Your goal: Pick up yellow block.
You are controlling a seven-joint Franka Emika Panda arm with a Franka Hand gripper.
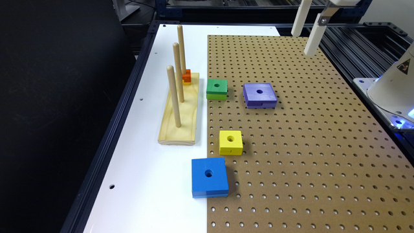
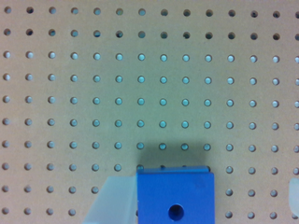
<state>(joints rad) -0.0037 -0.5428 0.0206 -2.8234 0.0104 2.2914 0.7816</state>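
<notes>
The yellow block [image 1: 231, 142], a bright square with a round centre hole, lies flat on the brown pegboard [image 1: 307, 145], towards the near side of the exterior view. My gripper [image 1: 302, 43] hangs high over the board's far right corner, well away from the yellow block. It is open and holds nothing. In the wrist view its pale fingertips [image 2: 111, 201] stand wide apart over the pegboard [image 2: 149, 93]. A blue-looking block [image 2: 175, 196] with a round hole shows between them, further off.
A large blue block [image 1: 209, 177] sits just in front of the yellow one. The green block [image 1: 216, 89] and purple block [image 1: 259, 94] lie further back. A pale peg base [image 1: 179, 113] with three upright pegs holds a small orange-and-yellow block [image 1: 186, 77]. The robot's base [image 1: 393, 90] is at the exterior view's right.
</notes>
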